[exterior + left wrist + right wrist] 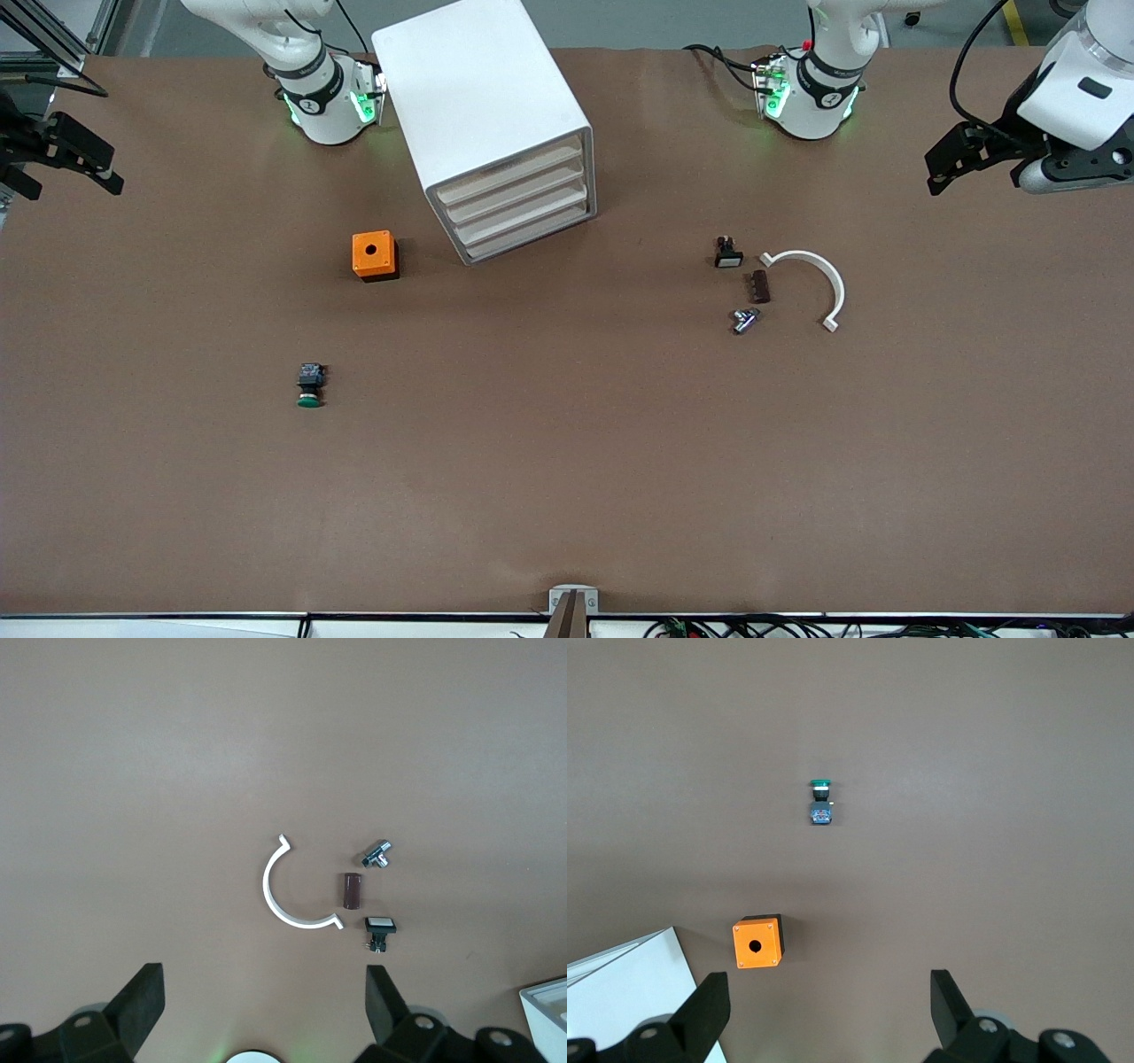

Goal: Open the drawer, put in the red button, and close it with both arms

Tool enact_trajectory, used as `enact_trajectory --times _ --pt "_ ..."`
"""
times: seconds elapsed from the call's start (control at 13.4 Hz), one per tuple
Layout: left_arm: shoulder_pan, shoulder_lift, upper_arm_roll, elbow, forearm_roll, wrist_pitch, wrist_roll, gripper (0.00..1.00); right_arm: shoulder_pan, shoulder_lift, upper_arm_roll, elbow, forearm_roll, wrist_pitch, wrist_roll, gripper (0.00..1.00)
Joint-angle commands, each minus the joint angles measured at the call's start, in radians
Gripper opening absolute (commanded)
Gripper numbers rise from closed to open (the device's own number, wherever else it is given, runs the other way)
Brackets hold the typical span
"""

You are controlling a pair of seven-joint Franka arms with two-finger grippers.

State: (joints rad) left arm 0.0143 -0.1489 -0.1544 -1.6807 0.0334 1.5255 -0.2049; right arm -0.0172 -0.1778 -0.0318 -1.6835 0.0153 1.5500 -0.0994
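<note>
The white drawer cabinet [496,124] stands near the arms' bases, and all its drawers look shut. The red button is out of view in every frame. My left gripper [946,164] hangs open and empty above the left arm's end of the table; in the left wrist view [263,1005] its fingers stand wide apart over the table. My right gripper [78,168] hangs open and empty above the right arm's end of the table; it also shows wide open in the right wrist view [824,1010]. Both arms wait, away from the cabinet.
An orange box with a hole [374,255] sits beside the cabinet. A green-capped button [310,386] lies nearer the front camera. Toward the left arm's end lie a white curved piece [819,275], a brown block [759,286], a metal fitting [744,320] and a small black switch [727,253].
</note>
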Motion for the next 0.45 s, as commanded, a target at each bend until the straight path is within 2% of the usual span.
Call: enact_trajectory --times 0.0,0.37 --pt "-0.004 0.032 0.01 0.047 -0.013 -0.016 0.016 1.0 -0.012 0.006 0.012 0.018 -0.015 -0.007 -0.009 1.0" --pt "-0.002 0.034 0.01 0.053 -0.015 -0.03 -0.001 1.0 -0.012 0.007 0.012 0.019 -0.017 -0.005 -0.009 1.0"
